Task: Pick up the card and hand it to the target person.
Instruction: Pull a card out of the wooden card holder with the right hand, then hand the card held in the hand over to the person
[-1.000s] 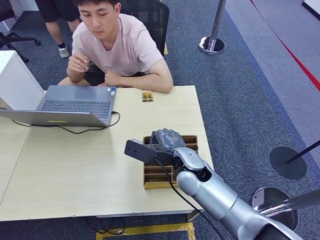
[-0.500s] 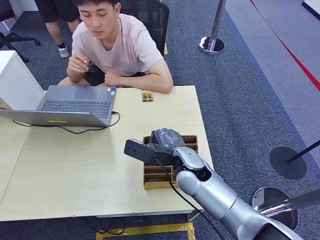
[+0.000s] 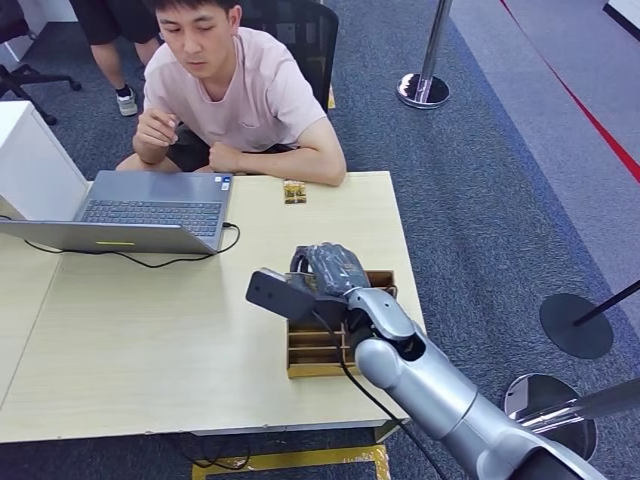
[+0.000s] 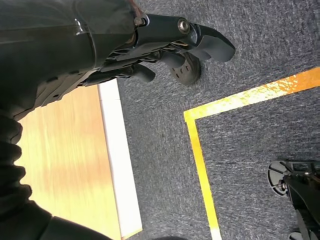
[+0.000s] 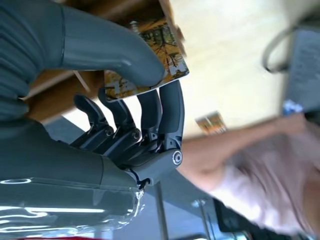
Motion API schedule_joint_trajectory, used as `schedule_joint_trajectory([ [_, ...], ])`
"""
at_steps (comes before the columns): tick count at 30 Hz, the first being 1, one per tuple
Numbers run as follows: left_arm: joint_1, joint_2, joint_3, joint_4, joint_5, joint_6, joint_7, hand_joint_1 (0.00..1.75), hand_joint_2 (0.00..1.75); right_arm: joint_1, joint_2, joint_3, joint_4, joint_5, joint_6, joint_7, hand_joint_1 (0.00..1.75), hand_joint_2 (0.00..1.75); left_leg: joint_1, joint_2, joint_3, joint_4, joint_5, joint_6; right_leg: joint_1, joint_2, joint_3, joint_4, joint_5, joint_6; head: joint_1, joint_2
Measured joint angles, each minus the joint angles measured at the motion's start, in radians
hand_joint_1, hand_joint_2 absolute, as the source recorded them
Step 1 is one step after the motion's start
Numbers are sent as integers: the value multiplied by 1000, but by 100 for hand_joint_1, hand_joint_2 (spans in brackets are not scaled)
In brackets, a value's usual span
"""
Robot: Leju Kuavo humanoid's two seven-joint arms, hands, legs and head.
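Observation:
In the right wrist view my right hand [image 5: 143, 115] pinches a card [image 5: 172, 52] with a yellow and dark print between its thumb and fingers. In the head view the right hand [image 3: 332, 268] hovers just above the far end of the wooden card rack [image 3: 313, 352] on the table's right side. The target person [image 3: 241, 90], in a pink shirt, sits at the far side of the table, one forearm resting on its edge. My left hand [image 4: 166, 47] hangs beside the table edge over the carpet, holding nothing, its fingers loosely apart.
A second card [image 3: 294, 191] lies on the table [image 3: 151, 330] in front of the person's forearm. An open laptop [image 3: 151, 212] with a cable sits at the far left, next to a white box [image 3: 30, 160]. Stanchion bases [image 3: 423, 90] stand on the carpet to the right.
My right hand has lifted a little and shifted toward the far side, away from the card rack, with the card in it. The person and my left arm have not moved.

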Motion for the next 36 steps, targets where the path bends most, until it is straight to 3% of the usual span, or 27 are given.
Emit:
schedule_joint_trajectory([
  [6,5,0,0,0,0,0,-17,0,175,8,-7,-37,-84,32,-136,-136,150,175,0,0,0,0,0,0,0,0,0,0,0,0,0,0],
  [13,6,0,0,0,-1,1,-36,0,175,30,-12,-78,-166,106,-311,-351,150,175,0,0,0,0,0,0,0,0,0,0,0,0,0,0],
  [19,2,0,0,0,-16,-6,-36,0,175,7,-5,-63,-116,257,-319,-375,150,175,0,0,0,0,1,0,0,0,0,0,0,0,0,0],
  [25,-10,0,-1,0,-30,-16,-31,0,175,-74,41,-32,84,381,-382,-417,150,175,1,0,0,0,1,0,0,0,0,0,1,0,0,0],
  [36,-14,0,-9,0,-39,-23,-18,0,175,-218,125,-2,399,414,-423,-414,150,175,1,0,0,0,2,0,0,0,0,0,2,0,0,0],
])
